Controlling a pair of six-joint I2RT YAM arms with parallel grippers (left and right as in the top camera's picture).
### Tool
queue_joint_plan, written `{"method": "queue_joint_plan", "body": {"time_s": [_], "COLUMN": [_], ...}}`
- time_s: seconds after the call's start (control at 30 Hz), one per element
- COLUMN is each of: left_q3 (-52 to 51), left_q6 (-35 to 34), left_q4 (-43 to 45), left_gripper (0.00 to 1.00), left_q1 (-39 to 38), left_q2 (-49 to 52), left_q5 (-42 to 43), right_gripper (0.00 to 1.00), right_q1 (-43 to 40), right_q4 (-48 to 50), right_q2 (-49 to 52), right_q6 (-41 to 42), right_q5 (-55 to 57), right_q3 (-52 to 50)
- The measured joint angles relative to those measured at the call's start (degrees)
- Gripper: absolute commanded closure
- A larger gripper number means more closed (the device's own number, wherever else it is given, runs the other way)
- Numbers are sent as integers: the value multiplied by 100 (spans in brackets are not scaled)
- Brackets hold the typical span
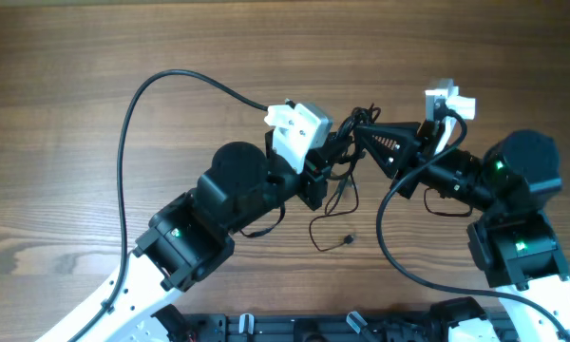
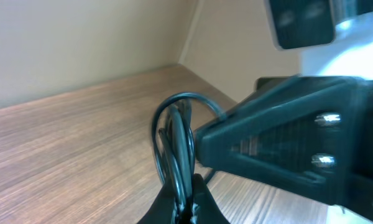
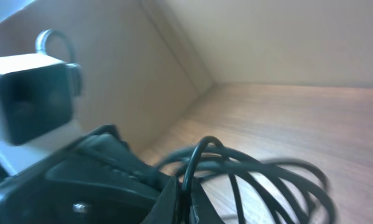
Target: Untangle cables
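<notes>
The cables [image 1: 364, 116] are thin black cords bunched between my two grippers above the middle of the table. Loose strands hang down to a small loop and a plug end [image 1: 349, 238] lying on the wood. My left gripper [image 1: 339, 150] reaches in from the lower left and is shut on several loops of cable [image 2: 174, 134], pinched between its fingertips [image 2: 202, 199]. My right gripper [image 1: 359, 133] comes in from the right, tip to tip with the left one. It is shut on one upright strand [image 3: 196, 162], with the other coils [image 3: 267, 177] spreading beyond it.
A thicker black arm cable [image 1: 133, 104] arcs over the left half of the wooden table [image 1: 76, 57]. Another one [image 1: 389, 242] curves in front of the right arm. The white camera modules [image 1: 297, 123] [image 1: 448, 100] sit above the two wrists.
</notes>
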Motion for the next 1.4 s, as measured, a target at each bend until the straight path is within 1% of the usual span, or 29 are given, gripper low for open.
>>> {"method": "queue_joint_plan", "body": {"time_s": [0.07,0.23,0.37,0.43,0.53,0.57,0.7,0.8,0.87,0.93,1.1,1.13,1.17,1.23,1.3,1.33,1.37,1.4], "left_q3": [0,0,0,0,0,0,0,0,0,2,7,9,9,9,15,15,17,17], "left_q6": [2,17,17,17,149,212,479,553,590,675,798,848,1051,1499,2011,2212,2343,2463], "left_q4": [-127,-374,-433,-590,-632,-643,-715,-756,-776,-855,-1228,-1281,-1364,-1460,-1576,-1591,-1606,-1611], "left_gripper": [96,96,96,96,96,96,96,96,96,96,96,96,96,96,96,96,96,96], "left_q1": [0,-9,-11,-11,-11,-11,-15,-22,-26,-44,118,133,146,155,157,160,160,162], "left_q2": [0,0,0,0,-17,-79,-339,-367,-367,-367,-369,-369,-369,-365,-299,-256,-164,-94], "left_q5": [-219,-584,-728,-1029,-1145,-1174,-1180,-1178,-1178,-1176,-1134,-997,-601,254,1303,1545,1996,2306], "right_gripper": [96,96,96,96,96,96,96,96,96,96,96,96,96,96,96,96,96,91], "right_q1": [2,2,0,-57,-551,-960,-2050,-2492,-2669,-2852,-2931,-2931,-2931,-2931,-2931,-2931,-2931,-2931], "right_q4": [310,1119,1427,1517,1502,1471,1513,1609,1921,2461,3816,3976,4146,4186,4192,4190,4190,4190], "right_q2": [-2,-243,-382,-424,-437,-444,-446,-452,-455,-459,-470,-470,-472,-474,-476,-474,-474,-474], "right_q6": [2,70,131,199,374,529,1132,1408,1580,1882,2555,2649,2800,3036,3163,3187,3200,3202], "right_q5": [-212,-332,-369,-367,-367,-367,-647,-973,-1156,-1309,-1484,-1506,-1528,-1521,-1478,-1438,-1394,-1353], "right_q3": [0,-13,-13,-13,-13,-13,-13,-13,-24,-35,-76,-76,-76,-76,-76,-76,-76,-76]}}
